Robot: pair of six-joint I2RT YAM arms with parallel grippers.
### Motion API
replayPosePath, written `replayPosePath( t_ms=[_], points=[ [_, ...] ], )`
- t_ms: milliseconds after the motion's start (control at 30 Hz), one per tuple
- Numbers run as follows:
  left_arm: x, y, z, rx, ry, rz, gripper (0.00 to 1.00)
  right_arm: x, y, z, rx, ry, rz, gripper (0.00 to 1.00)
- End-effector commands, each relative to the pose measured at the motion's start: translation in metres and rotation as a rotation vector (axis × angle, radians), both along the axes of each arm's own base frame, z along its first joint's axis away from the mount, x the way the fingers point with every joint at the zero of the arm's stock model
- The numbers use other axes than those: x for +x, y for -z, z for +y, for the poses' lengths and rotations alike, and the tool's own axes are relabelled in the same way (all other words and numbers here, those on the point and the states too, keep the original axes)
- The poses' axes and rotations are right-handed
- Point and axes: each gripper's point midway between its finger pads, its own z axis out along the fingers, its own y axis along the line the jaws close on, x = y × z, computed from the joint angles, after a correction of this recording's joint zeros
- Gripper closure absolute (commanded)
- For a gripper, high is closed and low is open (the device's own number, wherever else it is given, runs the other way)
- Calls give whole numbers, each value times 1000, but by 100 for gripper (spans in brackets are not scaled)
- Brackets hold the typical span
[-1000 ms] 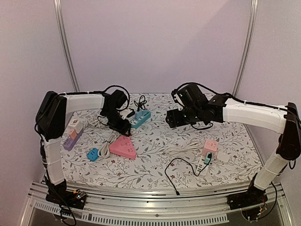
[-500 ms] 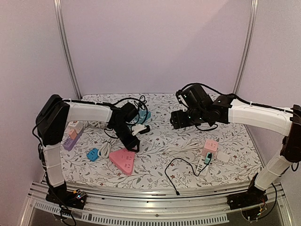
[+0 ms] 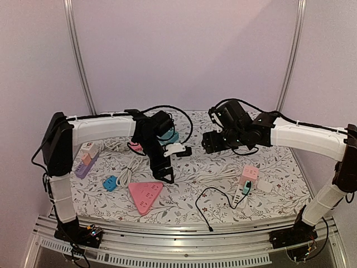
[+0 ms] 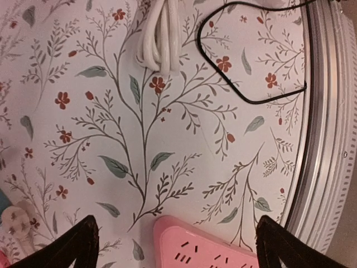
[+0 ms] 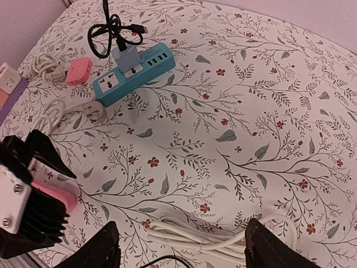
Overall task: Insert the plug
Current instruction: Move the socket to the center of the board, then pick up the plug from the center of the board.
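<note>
On the floral-patterned table (image 3: 189,192), the white plastic plug (image 4: 11,220) lies loose on the far side of the pink triangular power strip (image 3: 145,194), outside the released, empty left claw (image 4: 175,226); the right claw (image 5: 181,237) hangs released too. Closing here would catch only air. No writing is legible.

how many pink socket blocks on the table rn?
3. Triangular strip at front left; cube at right; small block at back left near the teal strip. Others may be hidden.
</note>
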Motion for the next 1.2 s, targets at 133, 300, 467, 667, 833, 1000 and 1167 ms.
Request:
replayPosePath(
  t_ms=[133, 300, 467, 667, 833, 1000, 1167],
  points=[
    [21, -81, 143, 19, -3, -116, 1, 3, -3, 4, -11, -23, 2, 24],
    [-14, -38, 277, 217, 202, -90, 0, 5, -8, 10, 3, -39, -5, 23],
    [12, 24, 314, 412, 396, -304, 2, 5, -6, 17, 29, -29, 16, 23],
    [24, 19, 264, 130, 488, -344, 0, -6, -6, 20, 41, -28, 22, 23],
    [8, 44, 260, 131, 603, -258, 0, -10, -5, 16, 40, -9, 20, 23],
    [1, 61, 252, 131, 680, -262, 1, -9, -4, 20, 43, -12, 25, 23],
    [-3, 70, 247, 141, 678, -237, 1, -9, 3, 32, 43, -40, 48, 23]
  ],
)
